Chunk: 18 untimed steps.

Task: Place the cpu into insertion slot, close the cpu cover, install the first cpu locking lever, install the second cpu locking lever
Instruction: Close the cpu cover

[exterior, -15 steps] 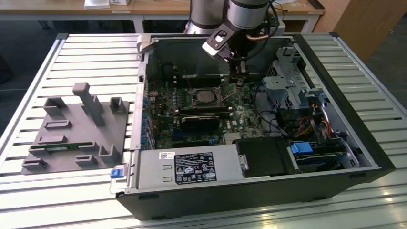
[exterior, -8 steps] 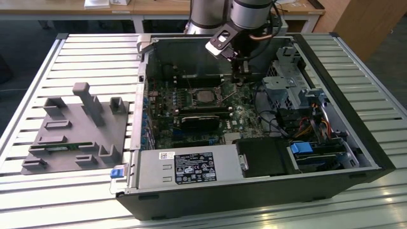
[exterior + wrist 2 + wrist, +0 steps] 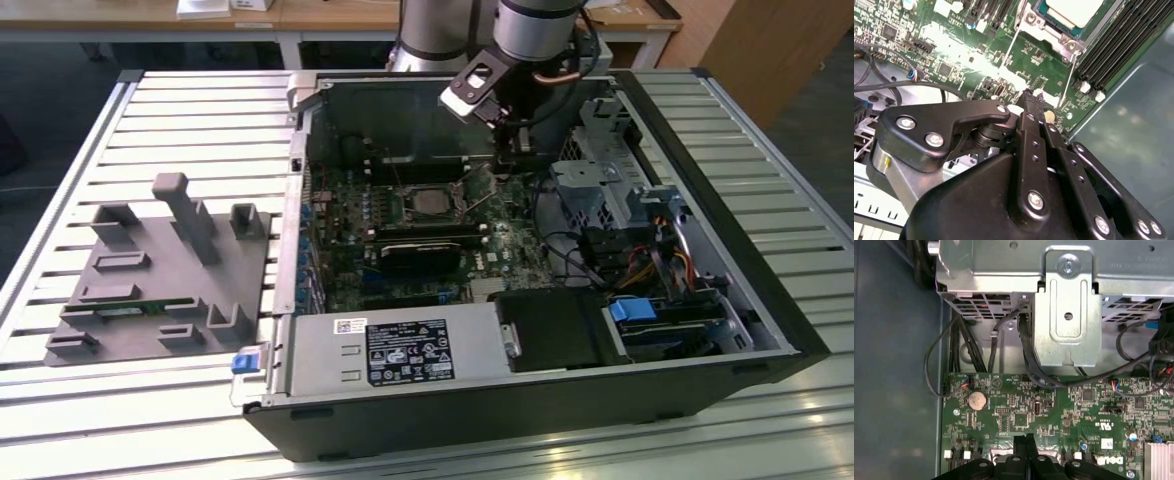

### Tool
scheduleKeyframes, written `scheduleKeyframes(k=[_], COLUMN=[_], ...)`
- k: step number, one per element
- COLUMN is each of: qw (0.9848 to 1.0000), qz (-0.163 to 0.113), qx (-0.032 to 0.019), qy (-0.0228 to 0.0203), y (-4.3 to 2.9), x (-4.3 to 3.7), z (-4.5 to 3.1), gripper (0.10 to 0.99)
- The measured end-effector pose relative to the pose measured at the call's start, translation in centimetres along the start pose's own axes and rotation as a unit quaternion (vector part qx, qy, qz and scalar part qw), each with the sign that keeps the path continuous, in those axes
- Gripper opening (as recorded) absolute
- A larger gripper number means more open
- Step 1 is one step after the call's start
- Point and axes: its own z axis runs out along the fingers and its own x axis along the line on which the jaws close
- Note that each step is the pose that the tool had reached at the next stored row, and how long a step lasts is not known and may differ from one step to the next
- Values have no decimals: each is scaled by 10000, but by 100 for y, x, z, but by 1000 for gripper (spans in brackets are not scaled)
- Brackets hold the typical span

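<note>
The slatted metal counter (image 3: 134,420) carries one open computer case (image 3: 534,410) lying on its side. Beside it, toward the exterior view's left, is one grey fixture (image 3: 147,260) with upright posts. Nearest me inside the case is the silver power supply (image 3: 400,350) with its label, and I count two blue plastic tabs (image 3: 247,360) (image 3: 634,310) along that front edge. Behind it spreads the green motherboard (image 3: 334,275).

Further in sits the insertion slot (image 3: 430,203), and there is just the one. In the second wrist view the cpu (image 3: 1074,10) already lies in it, pale face up, so I'd call that step done. The cpu cover (image 3: 1051,32) looks to be lying down around the chip, though I wouldn't swear it is fully seated. Two thin wire locking levers (image 3: 1013,46) (image 3: 1068,80) stand out from the socket's edges. Neither looks latched to me, so both lever steps seem left to do.

A bank of long black memory slots (image 3: 1119,35) runs alongside the socket. One coin cell (image 3: 977,400) sits on the board, and a metal drive bracket (image 3: 1069,315) rises beyond it.

The single gripper (image 3: 1031,97) hangs over the board just beside the socket, between the two levers. Its jaws are pressed together with nothing that I can see between them. The one arm (image 3: 534,30) comes down from behind the case, and wooden desks (image 3: 334,15) line the back of the room.
</note>
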Motion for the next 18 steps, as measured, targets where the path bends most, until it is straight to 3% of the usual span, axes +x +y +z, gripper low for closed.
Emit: scheduleKeyframes(k=[10,18], qw=[10000,10000], qz=[5,6], qx=[1,3], qy=[0,0], y=[107,113], x=[5,15], z=[42,141], gripper=[106,106])
